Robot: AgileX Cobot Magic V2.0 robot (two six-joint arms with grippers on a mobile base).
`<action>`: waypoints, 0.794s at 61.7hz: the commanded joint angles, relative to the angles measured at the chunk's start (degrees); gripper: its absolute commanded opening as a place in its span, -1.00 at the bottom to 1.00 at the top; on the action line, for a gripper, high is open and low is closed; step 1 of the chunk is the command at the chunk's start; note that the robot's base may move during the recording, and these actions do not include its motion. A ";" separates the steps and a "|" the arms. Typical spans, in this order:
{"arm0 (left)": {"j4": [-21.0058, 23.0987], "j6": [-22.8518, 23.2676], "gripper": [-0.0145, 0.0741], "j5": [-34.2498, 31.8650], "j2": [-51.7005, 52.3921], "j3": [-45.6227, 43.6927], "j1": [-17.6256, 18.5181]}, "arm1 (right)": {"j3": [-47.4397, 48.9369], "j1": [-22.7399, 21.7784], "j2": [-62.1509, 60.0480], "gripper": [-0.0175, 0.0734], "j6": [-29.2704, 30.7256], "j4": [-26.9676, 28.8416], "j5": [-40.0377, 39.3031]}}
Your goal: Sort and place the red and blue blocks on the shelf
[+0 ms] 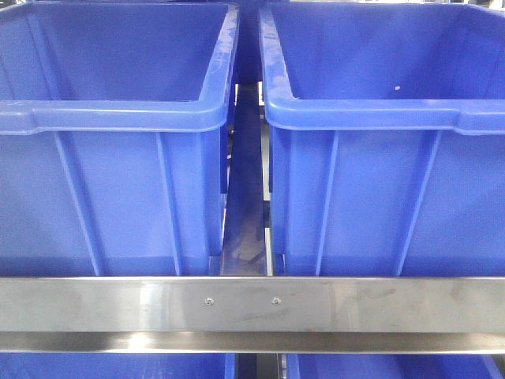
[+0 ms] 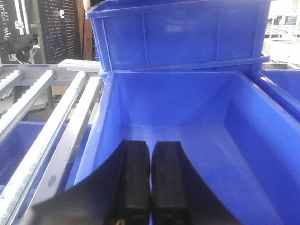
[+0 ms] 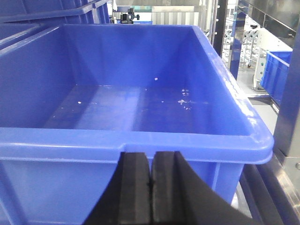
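Shelf rail [image 1: 252,304] is running across the front, carrying two blue bins [image 1: 118,158] side by side. Blocks are showing nowhere. Left claw [image 2: 150,187] and right claw [image 3: 151,192] are both hanging closed, gripping nothing.

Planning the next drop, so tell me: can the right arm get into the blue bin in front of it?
Probably yes: the right gripper sits shut just outside the blue bin, whose top is open and floor bare.

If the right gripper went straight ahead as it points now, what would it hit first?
Probably the near wall of the big blue plastic bin, just under its rim. The right gripper, jaws together, points at it; the depth between them is unclear.
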State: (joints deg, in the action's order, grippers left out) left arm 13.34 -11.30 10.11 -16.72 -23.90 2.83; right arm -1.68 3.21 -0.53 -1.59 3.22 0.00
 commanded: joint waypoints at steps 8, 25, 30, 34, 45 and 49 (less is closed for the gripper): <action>0.23 0.29 -0.39 -4.41 -0.37 -1.56 0.33 | 1.23 -0.40 -1.17 -0.49 0.22 -0.57 -4.70; 0.23 0.29 -0.39 -4.41 -0.37 -1.56 0.33 | 1.23 -0.40 -1.17 -0.49 0.22 -0.57 -4.70; 0.23 0.29 -0.39 -5.00 -0.37 -1.03 0.23 | 1.23 -0.40 -1.17 -0.49 0.22 -0.57 -4.70; 0.23 0.29 -0.39 -7.23 -0.23 0.35 0.23 | 1.23 -0.40 -1.17 -0.49 0.22 -0.57 -4.70; 0.23 0.29 -0.39 -12.29 3.75 8.11 0.23 | 1.23 -0.40 -1.17 -0.49 0.22 -0.57 -4.70; 0.23 0.29 -0.39 -14.47 6.20 11.89 0.23 | 1.23 -0.40 -1.17 -0.49 0.22 -0.57 -4.70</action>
State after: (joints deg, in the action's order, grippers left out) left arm 13.34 -11.30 2.97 -12.27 -13.83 2.83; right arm -1.68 3.21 -0.53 -1.59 3.22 0.00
